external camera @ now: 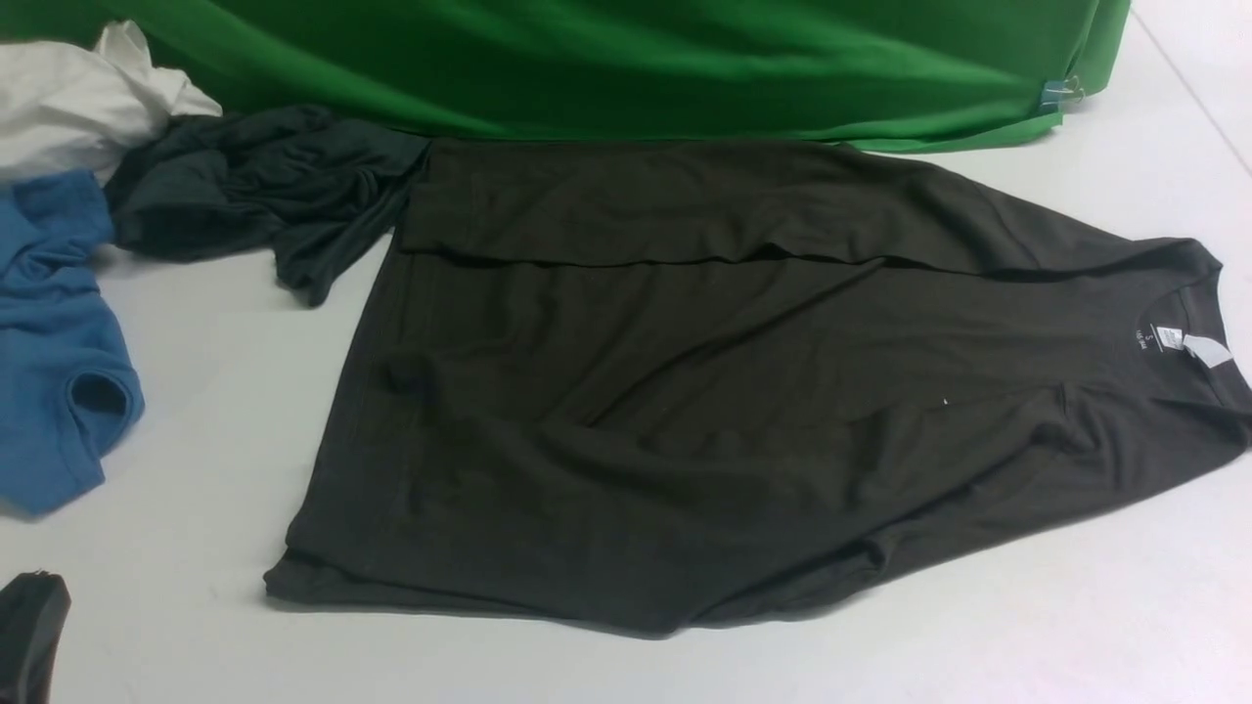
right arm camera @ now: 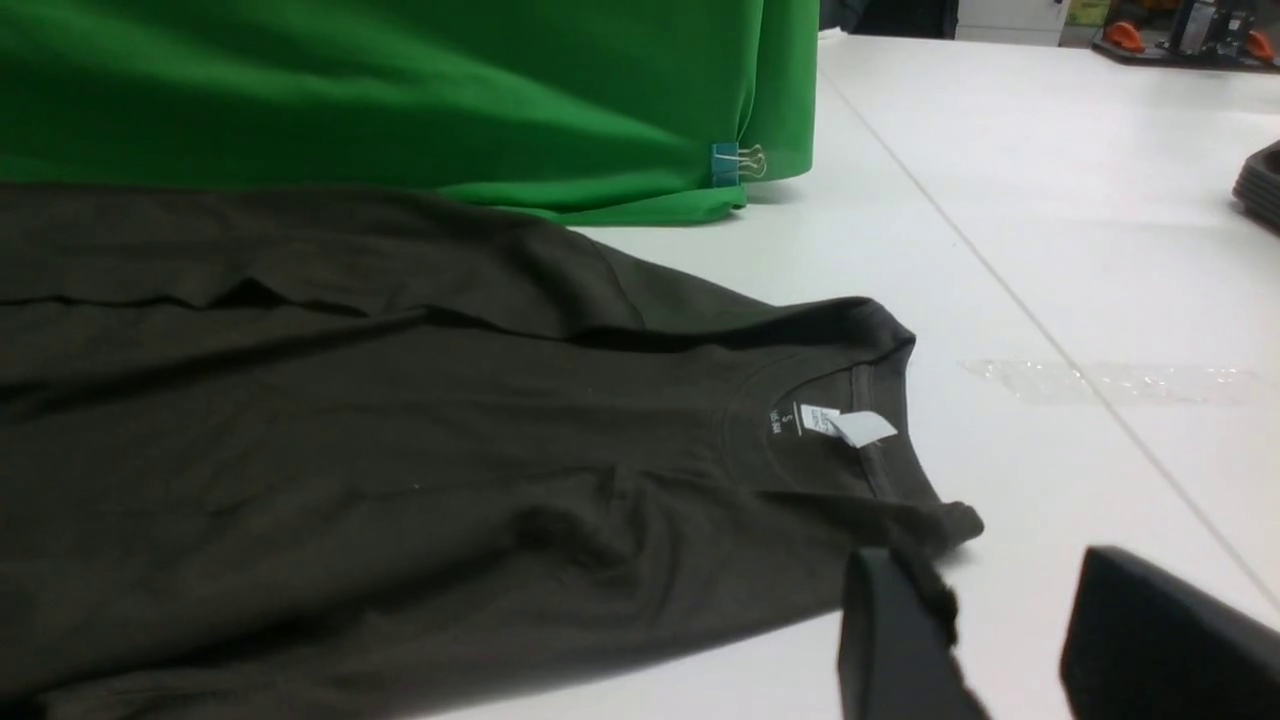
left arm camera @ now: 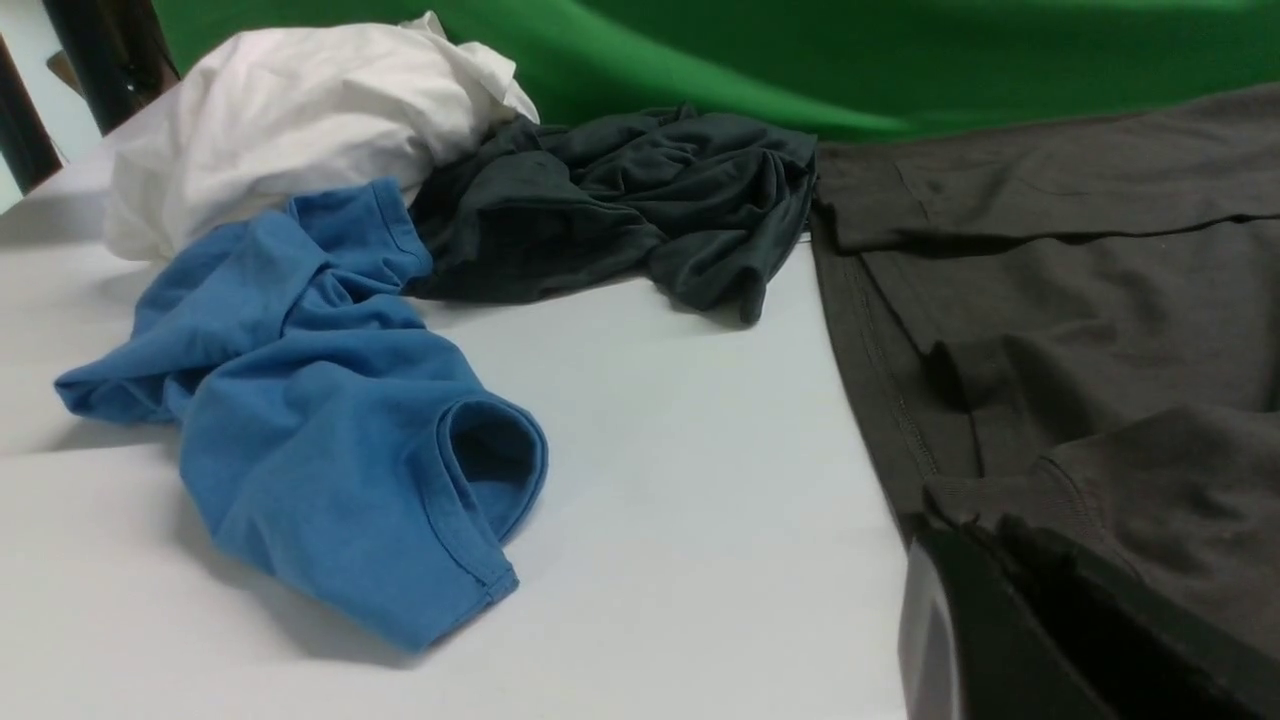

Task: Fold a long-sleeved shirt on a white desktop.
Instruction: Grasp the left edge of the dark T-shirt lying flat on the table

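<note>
The long-sleeved shirt lies flat on the white surface, collar just ahead of the released right hand, hem corner beside the left hand, which is closed on nothing.

Front view: raised, angled down across the counter, long-sleeved shirt nearly whole. Left wrist view: low, close, facing its hem end. Right wrist view: low, close, facing its collar end. All 3 share the shirt and green backdrop.

crumpled blue shirt on white desktop, dark long-sleeved shirt spread alongside
</note>
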`<state>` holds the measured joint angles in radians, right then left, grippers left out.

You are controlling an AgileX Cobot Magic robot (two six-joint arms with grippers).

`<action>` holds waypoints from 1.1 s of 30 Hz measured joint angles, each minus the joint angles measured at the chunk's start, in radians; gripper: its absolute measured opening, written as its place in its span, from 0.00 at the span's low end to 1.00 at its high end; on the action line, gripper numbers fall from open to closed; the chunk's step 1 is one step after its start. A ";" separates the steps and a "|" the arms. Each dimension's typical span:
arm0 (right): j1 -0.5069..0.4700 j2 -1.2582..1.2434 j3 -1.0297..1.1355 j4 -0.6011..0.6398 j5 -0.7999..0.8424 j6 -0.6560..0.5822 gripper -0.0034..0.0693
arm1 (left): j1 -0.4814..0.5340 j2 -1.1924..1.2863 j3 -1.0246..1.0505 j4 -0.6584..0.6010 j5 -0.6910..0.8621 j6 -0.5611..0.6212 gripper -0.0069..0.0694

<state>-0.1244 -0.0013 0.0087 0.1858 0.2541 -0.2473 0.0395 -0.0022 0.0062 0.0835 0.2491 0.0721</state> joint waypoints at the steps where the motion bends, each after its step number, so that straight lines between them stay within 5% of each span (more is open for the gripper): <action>1: 0.000 0.000 0.000 0.000 0.000 0.000 0.38 | 0.000 0.000 0.000 0.000 0.000 0.000 0.12; 17: 0.000 0.000 0.000 -0.001 -0.104 0.037 0.38 | 0.000 0.000 0.000 0.003 -0.121 0.001 0.12; 27: 0.000 0.000 0.000 0.000 -0.354 0.644 0.38 | 0.000 0.000 0.000 -0.003 -0.382 -0.006 0.12; 33: 0.000 0.000 0.000 0.000 -0.564 0.720 0.38 | 0.000 0.000 -0.001 -0.028 -0.767 -0.239 0.12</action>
<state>-0.1244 -0.0013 0.0087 0.1858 -0.3099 0.4723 0.0395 -0.0022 0.0054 0.0559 -0.5176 -0.1670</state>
